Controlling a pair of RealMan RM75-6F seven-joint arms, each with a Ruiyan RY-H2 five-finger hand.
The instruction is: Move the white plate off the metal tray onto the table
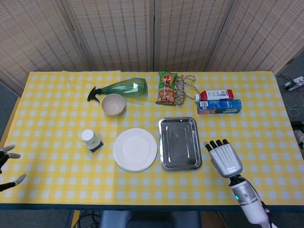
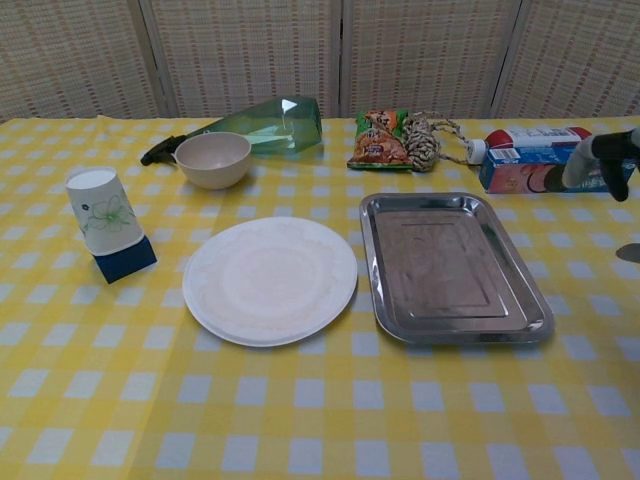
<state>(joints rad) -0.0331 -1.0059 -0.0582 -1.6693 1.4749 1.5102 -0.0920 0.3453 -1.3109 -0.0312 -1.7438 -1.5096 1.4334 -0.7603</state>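
Plate [image 1: 135, 149] is flat on the counter [image 1: 57, 128] now, just left of the metal tray [image 1: 180, 143]. Right robot hand [image 1: 225, 158] hangs open beside the tray, left robot hand [image 1: 7, 164] open too.

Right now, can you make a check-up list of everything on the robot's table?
Surface: yellow checked tablecloth, flat.
Job's things: white plate lies on the cloth, left of the empty metal tray.
Clutter: bowl, green spray bottle, paper cup, snack bag, rope, cartons.
Hands: right hand open, holding nothing; left hand at the table's edge, open.
Cables: some on the floor, far right.
Surroundings: woven screens behind.
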